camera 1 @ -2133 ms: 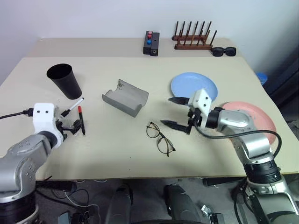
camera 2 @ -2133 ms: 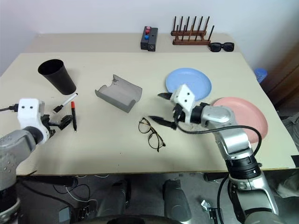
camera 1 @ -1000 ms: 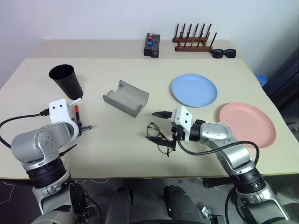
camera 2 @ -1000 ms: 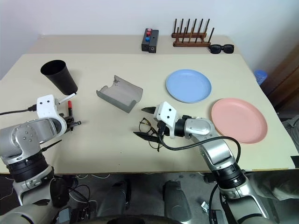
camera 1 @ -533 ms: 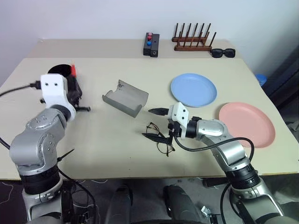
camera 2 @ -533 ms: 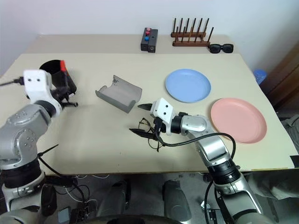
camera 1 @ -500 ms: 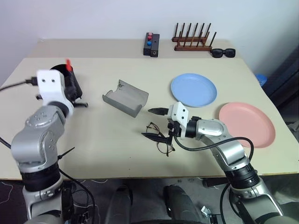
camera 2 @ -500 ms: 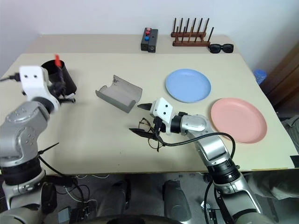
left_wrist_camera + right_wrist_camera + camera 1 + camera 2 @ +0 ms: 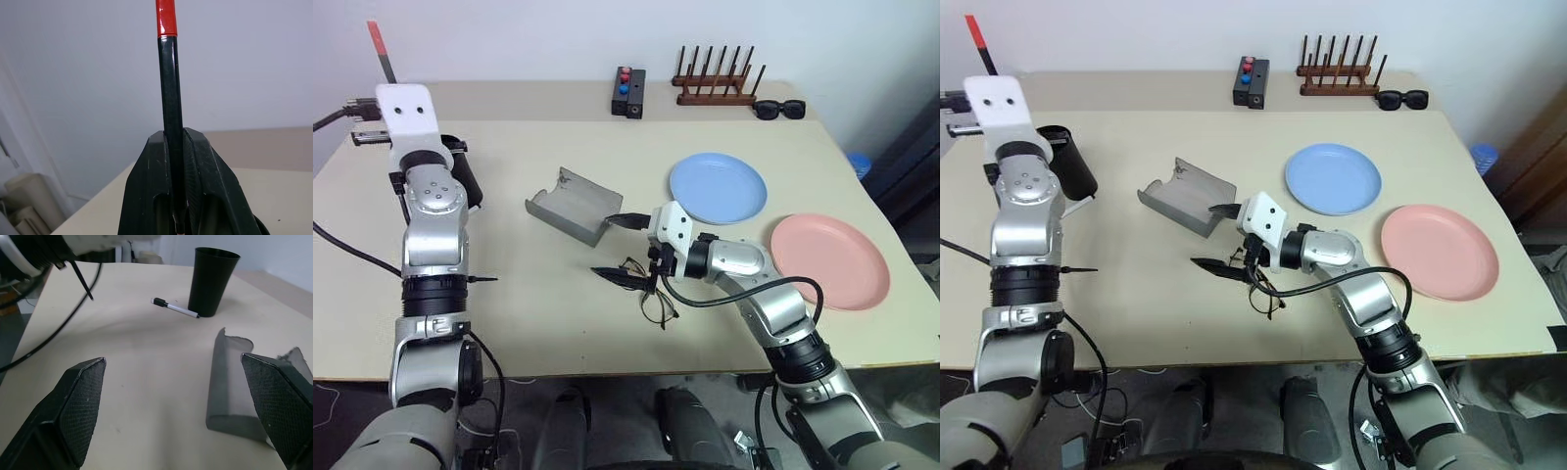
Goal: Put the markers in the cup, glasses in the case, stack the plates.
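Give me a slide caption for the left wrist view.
Left gripper shut on the black marker, its red cap pointing up against a pale wall.

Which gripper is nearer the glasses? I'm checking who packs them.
Right. The right gripper hangs open directly over the glasses; the left gripper, shut on the red-capped marker, is raised far across the table by the cup.
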Tool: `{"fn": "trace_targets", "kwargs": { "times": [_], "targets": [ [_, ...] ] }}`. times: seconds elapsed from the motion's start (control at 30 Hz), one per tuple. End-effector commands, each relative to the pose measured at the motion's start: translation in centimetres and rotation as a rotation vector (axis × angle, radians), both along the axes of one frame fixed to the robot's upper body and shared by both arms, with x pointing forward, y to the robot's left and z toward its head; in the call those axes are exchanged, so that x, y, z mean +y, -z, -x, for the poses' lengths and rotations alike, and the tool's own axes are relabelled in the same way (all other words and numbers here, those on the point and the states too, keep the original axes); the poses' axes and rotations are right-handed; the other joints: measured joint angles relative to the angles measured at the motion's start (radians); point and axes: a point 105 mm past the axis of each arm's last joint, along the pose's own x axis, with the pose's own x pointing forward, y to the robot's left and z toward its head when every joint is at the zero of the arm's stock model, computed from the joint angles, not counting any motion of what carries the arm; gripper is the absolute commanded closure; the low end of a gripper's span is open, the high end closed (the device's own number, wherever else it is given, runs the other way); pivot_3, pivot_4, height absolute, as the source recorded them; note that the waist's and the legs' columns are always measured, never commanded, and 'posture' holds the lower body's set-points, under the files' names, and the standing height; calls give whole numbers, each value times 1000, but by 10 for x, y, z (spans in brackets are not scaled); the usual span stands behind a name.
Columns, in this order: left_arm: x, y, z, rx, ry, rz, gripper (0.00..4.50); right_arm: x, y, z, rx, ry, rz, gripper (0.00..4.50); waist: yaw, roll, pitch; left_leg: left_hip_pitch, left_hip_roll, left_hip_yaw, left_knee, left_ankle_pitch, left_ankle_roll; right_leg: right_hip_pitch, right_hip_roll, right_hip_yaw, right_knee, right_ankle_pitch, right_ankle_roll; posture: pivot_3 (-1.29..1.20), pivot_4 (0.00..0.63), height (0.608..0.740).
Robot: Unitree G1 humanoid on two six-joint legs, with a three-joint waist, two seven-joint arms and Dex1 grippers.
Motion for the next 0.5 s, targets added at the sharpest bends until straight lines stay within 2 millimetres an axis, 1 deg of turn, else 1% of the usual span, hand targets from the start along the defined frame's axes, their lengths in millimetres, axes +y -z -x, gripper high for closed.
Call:
{"fn": "trace_targets", "kwargs": {
  "times": [0.03, 0.17, 0.23, 0.37, 0.43, 0.5],
  "targets": [
    [2, -9, -5, -61, 21, 52, 4481, 6, -11, 6, -47, -26, -26, 0, 3, 0, 0, 0, 0, 0, 0, 0, 0, 0, 0, 0, 0, 0, 0, 0, 150, 740],
    [5, 1, -11, -40, 31, 84, 4481, 6, -12, 6, -45, -21, -34, 0, 2, 0, 0, 0, 0, 0, -1, 1, -2, 0, 0, 0, 0, 0, 0, 0, 150, 740],
    [6, 5, -13, -34, 30, 85, 4481, 5, -16, 4, -50, -10, -57, 0, 2, 0, 0, 0, 0, 0, -3, 1, -2, -1, 0, 0, 0, 0, 0, 0, 150, 740],
    [6, 11, -15, -24, 29, 82, 4481, 3, -46, -9, -59, 67, -223, 0, -1, 0, 0, 1, 0, 0, -5, 2, -4, -2, 0, 0, 1, 0, 1, 0, 150, 740],
    [7, 13, -15, -21, 25, 80, 4481, 0, -64, -15, -38, 97, -319, 0, -2, 0, 0, 1, 0, 0, -5, 3, -4, -2, 0, 0, 1, 1, 2, 0, 150, 740],
    [7, 14, -15, -19, 23, 80, 4481, -2, -73, -18, -20, 109, -365, 0, -1, 0, 0, 1, 0, 0, -6, 3, -4, -2, 0, 0, 1, 1, 2, 0, 150, 740]
  ]
}}
